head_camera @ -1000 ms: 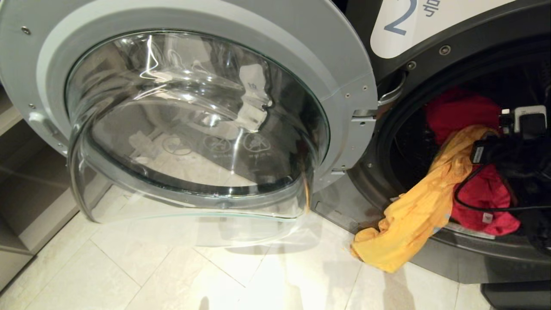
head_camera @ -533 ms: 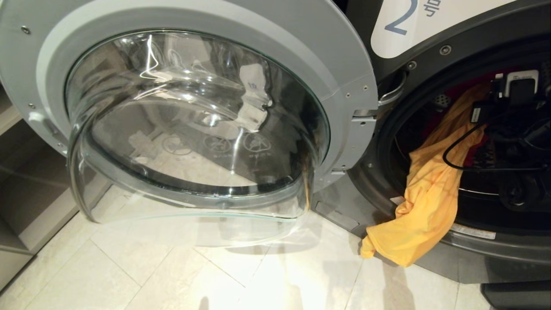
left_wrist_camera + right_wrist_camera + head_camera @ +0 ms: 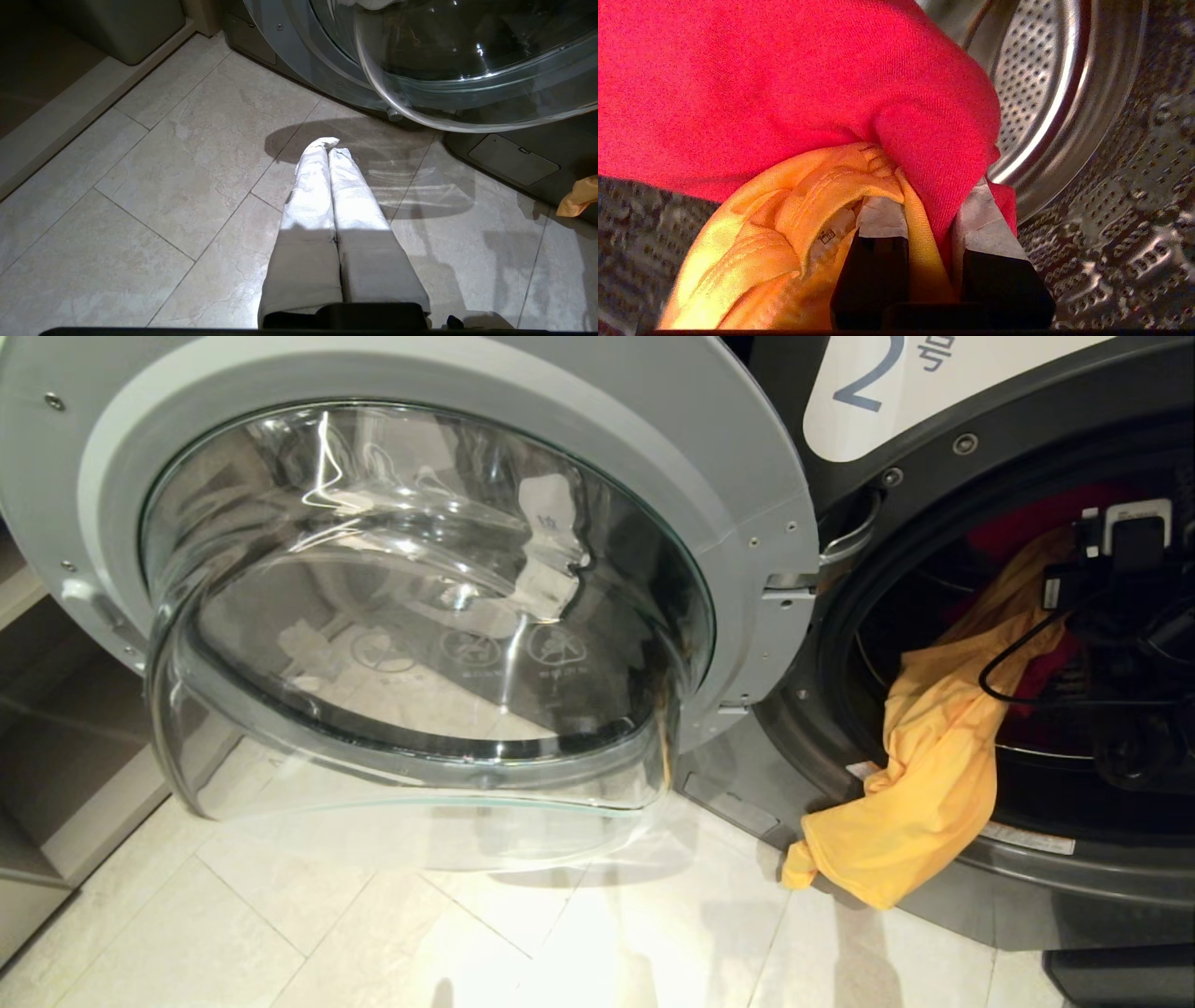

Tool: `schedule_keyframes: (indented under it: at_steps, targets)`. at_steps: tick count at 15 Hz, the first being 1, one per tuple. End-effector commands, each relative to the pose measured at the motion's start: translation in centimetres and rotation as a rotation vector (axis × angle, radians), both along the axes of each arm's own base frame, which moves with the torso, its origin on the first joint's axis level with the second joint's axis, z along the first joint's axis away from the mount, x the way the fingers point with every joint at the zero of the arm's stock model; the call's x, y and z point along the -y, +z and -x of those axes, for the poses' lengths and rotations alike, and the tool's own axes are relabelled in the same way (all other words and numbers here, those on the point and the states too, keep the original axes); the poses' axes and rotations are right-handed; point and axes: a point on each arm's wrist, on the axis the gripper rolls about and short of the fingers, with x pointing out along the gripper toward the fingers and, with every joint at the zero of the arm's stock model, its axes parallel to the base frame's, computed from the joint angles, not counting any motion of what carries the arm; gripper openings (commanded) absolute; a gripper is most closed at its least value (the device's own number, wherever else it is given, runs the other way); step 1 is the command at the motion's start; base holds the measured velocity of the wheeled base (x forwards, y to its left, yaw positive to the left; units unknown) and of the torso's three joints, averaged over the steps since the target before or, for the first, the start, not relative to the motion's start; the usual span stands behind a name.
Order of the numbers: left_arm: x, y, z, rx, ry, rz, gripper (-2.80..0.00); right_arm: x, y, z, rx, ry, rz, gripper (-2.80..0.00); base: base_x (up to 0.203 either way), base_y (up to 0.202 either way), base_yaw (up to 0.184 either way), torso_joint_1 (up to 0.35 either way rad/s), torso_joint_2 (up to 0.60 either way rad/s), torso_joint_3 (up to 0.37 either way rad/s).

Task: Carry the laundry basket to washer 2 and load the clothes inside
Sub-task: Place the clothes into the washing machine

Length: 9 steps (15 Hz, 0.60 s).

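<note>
- Washer [image 3: 934, 448]: label "2" at 1 o'clock in the head view; door [image 3: 411, 607] swung wide toward 9 o'clock, so the opening is free for loading.
- Right gripper [image 3: 920, 233]: deep inside the drum [image 3: 1064, 84], at 3 o'clock in the head view; fingers nearly closed, pinching folds of both the yellow garment [image 3: 934, 756] and the red garment [image 3: 784, 84], seemingly to carry them in together.
- Yellow garment: upper part in the drum; the rest hangs over the door seal, its end hanging above the floor [image 3: 373, 933] at 5 o'clock. Judged only partly loaded.
- Red garment: inside the drum, bunched over the gripper.
- Left gripper [image 3: 329, 149]: fingers pressed together, empty, above the floor below the door; idle.
- Basket: not in view.
</note>
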Motion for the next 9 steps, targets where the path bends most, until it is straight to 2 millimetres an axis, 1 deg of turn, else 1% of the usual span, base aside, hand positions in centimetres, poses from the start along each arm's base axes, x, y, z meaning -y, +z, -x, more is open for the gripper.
schedule_keyframes:
  at_steps: [1, 2, 3, 6, 9]
  targets:
    - [0.0, -1.1, -0.3, -0.039, 0.000, 0.000, -2.80, 0.0, -0.9, 0.3, -0.034, 0.002, -0.001, -2.80, 0.000, 0.000, 0.000, 0.000, 0.00, 0.000]
    - [0.0, -1.1, -0.3, -0.040, 0.001, 0.000, -2.80, -0.1, -1.5, 0.5, -0.058, 0.011, -0.003, -2.15, 0.000, 0.000, 0.000, 0.000, 0.00, 0.000]
    - [0.0, -1.1, -0.3, -0.041, 0.000, -0.001, -2.80, -0.1, -2.1, 0.6, -0.082, 0.021, -0.006, 0.00, 0.000, 0.000, 0.000, 0.000, 0.00, 0.000]
    - [0.0, -1.1, -0.3, -0.040, 0.000, -0.001, -2.80, -0.2, -3.3, 0.7, -0.127, 0.049, 0.012, 0.00, 0.000, 0.000, 0.000, 0.000, 0.00, 0.000]
    - [0.0, -1.1, -0.3, -0.039, 0.001, 0.001, -2.80, -0.3, -3.6, 0.8, -0.140, 0.052, 0.009, 0.00, 0.000, 0.000, 0.000, 0.000, 0.00, 0.000]
